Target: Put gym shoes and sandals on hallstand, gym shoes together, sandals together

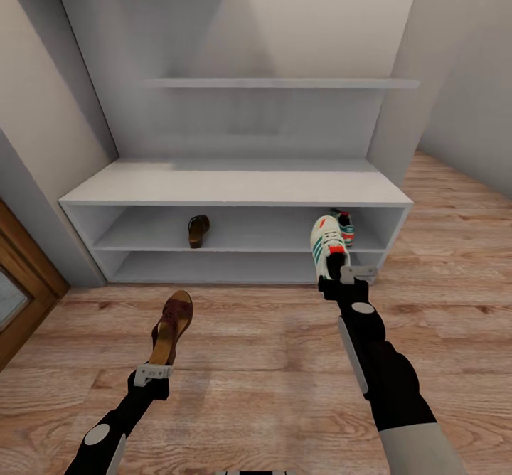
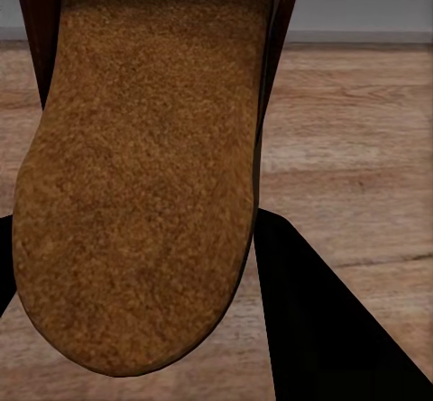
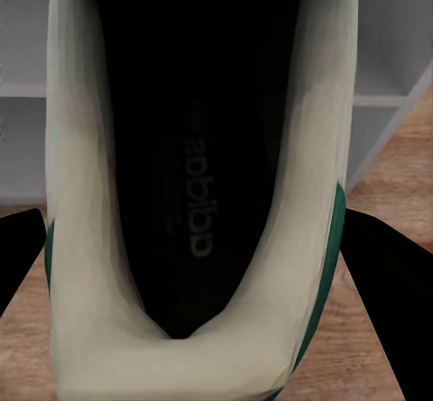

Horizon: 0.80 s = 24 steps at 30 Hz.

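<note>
Both arms reach forward over the floor (image 1: 270, 361), each carrying a shoe. Left gripper (image 1: 153, 373) clamps the heel end of a sandal (image 1: 171, 329), which sticks out ahead of the fingers, long axis running away from the robot, toe toward the rack (image 1: 235, 190) and tipped slightly right. From the left wrist camera, its tan sole (image 2: 144, 176) sits between the dark fingers (image 2: 325, 329), above the planks.

Right gripper (image 1: 348, 274) grasps a sneaker (image 1: 327, 244) by the heel, toe pointing up and away toward the rack's right end, level with the upper shelf opening. From the right wrist camera, the sneaker's dark lining (image 3: 194, 149) lies between the two fingers (image 3: 392, 284).

On the upper shelf, a second sandal (image 1: 198, 230) lies toe-inward left of centre, and a second sneaker (image 1: 343, 225) sits at the right end, just behind the held one.
</note>
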### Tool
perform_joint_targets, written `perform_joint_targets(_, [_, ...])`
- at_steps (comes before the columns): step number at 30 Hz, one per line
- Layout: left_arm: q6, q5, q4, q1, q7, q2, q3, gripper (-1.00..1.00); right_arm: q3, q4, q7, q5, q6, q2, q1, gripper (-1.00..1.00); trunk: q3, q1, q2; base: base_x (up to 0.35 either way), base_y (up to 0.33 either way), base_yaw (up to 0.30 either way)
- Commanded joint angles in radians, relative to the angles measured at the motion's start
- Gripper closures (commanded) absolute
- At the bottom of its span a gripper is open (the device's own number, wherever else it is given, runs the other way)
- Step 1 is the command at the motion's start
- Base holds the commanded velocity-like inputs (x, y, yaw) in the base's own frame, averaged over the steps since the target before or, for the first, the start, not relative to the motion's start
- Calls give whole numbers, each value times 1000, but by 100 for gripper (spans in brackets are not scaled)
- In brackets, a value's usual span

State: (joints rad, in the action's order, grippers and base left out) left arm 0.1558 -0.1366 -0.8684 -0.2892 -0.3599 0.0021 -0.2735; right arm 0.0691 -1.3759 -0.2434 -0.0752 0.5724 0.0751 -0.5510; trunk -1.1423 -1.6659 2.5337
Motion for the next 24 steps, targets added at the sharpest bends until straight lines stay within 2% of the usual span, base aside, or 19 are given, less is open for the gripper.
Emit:
perform_joint_targets(1, [7, -14, 0, -1, -5, -1, -4, 100, 2, -1, -2, -8, 10, 1, -1, 100, -1, 0, 0, 0, 0, 0])
perform_joint_targets(14, [7, -14, 0, -1, -5, -1, -4, 100, 2, 10, -2, -5, 17, 3, -6, 100, -1, 0, 0, 0, 0, 0])
perform_joint_targets(18, [7, -14, 0, -1, -5, -1, -4, 100, -1, 41, -1, -1, 18, 3, -14, 100, -1, 0, 0, 0, 0, 0])
perform_joint_targets(24, [7, -15, 0, -1, -5, -1, -4, 100, -4, 142, -2, 1, 17, 2, -69, 100, -1, 0, 0, 0, 0, 0])
